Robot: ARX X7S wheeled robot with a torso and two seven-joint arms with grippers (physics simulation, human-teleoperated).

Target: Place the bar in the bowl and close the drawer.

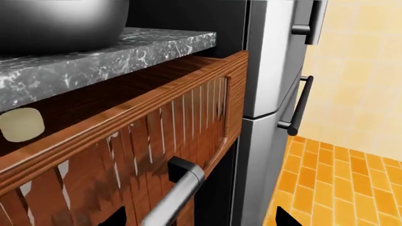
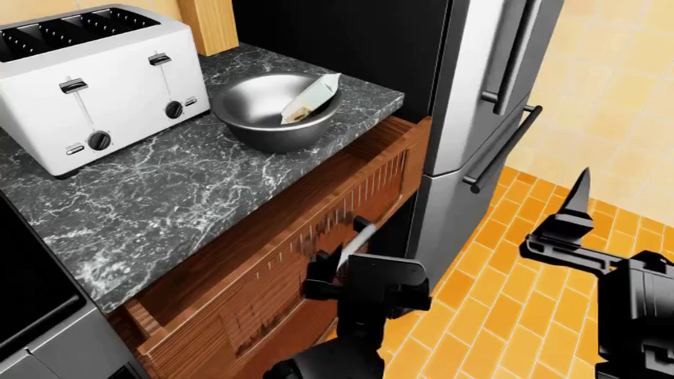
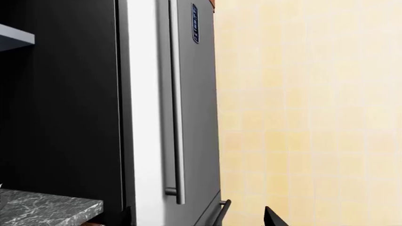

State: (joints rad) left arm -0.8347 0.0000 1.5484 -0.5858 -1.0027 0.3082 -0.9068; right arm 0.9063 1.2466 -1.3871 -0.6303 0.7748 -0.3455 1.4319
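While the left gripper (image 2: 335, 272) sits right at the drawer's silver handle (image 2: 356, 241), its black body hides the fingers in the head view, and the left wrist view shows only two dark tips at the frame edge on either side of the handle (image 1: 179, 190); whether they pinch the handle or merely flank it, I cannot tell. The drawer (image 2: 316, 229) stands partly pulled out from under the counter, its slatted reddish-brown front angled away from the cabinet. Inside it, a short white rounded cylinder (image 1: 21, 124) lies near the front wall. Above, on the dark marble counter (image 2: 158, 197), the steel bowl (image 2: 268, 118) rests near the edge, and the bar (image 2: 311, 99) leans inside it, its pointed pale end resting against the rim and its tan patch down in the hollow. A white toaster (image 2: 100, 83) stands beside the bowl. The steel refrigerator (image 2: 479, 87) rises just beside the drawer. The right gripper (image 2: 574, 217) hangs well apart over the orange tile floor (image 2: 506, 268), empty, one pointed finger upright; how wide its jaws stand is unclear.
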